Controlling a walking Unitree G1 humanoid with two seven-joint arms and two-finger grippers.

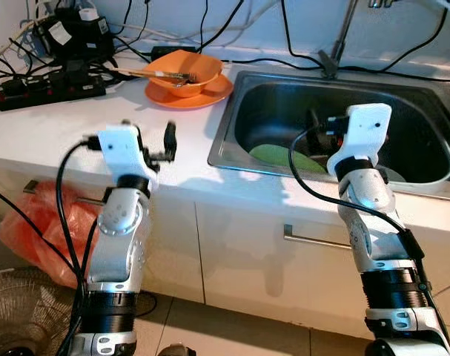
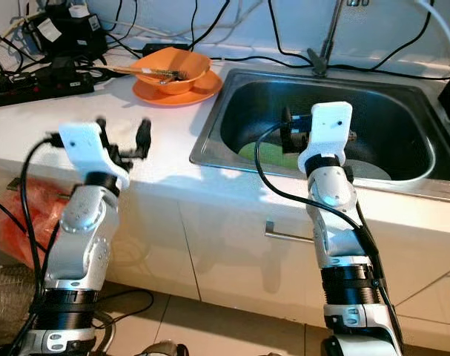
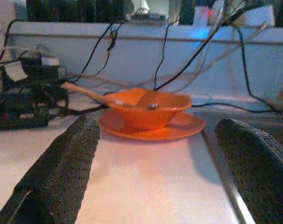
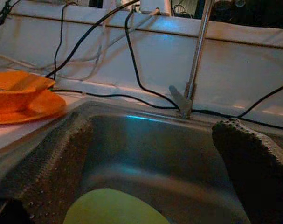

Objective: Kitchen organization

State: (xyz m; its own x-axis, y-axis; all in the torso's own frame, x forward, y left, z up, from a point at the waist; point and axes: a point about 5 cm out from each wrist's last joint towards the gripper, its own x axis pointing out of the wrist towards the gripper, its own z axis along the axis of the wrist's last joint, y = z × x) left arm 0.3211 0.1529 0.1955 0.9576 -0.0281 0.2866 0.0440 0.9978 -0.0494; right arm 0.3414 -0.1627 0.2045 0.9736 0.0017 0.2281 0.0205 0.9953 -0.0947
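Broadly, a white countertop [image 1: 54, 130] runs across the scene with a stainless steel sink [image 1: 232, 141] sunk into it on the robot's right, and white cabinet fronts with a metal drawer handle [image 1: 313, 239] below. Inside the sink basin lies a green plate [image 1: 280, 157], flat on the bottom near the front wall. Behind the sink rises a thin faucet [image 4: 197, 56], with black cables trailing along the back wall. Toward the back of the counter, just left of the sink's rim, sits an orange plate [image 1: 210, 93] with an orange bowl [image 1: 184, 74] resting on it; chopsticks [image 1: 147, 73] lie across the bowl and stick out to the robot's left. Farther left a black power strip [image 1: 47, 89] lies among tangled wires. At the left are an orange plastic bag [image 1: 43, 222] hanging from a cabinet handle and, on the floor, a wire fan grille [image 1: 21, 311].

The right gripper [image 4: 146, 158] hovers over the sink's front part, its fingers [image 4: 253, 158] spread wide apart and holding nothing; the green plate lies below and between them, not touched. The left gripper [image 3: 155, 163] hangs above the counter's front part, its fingers [image 3: 66, 163] likewise parted and empty, with the orange bowl and plate well ahead, framed between them
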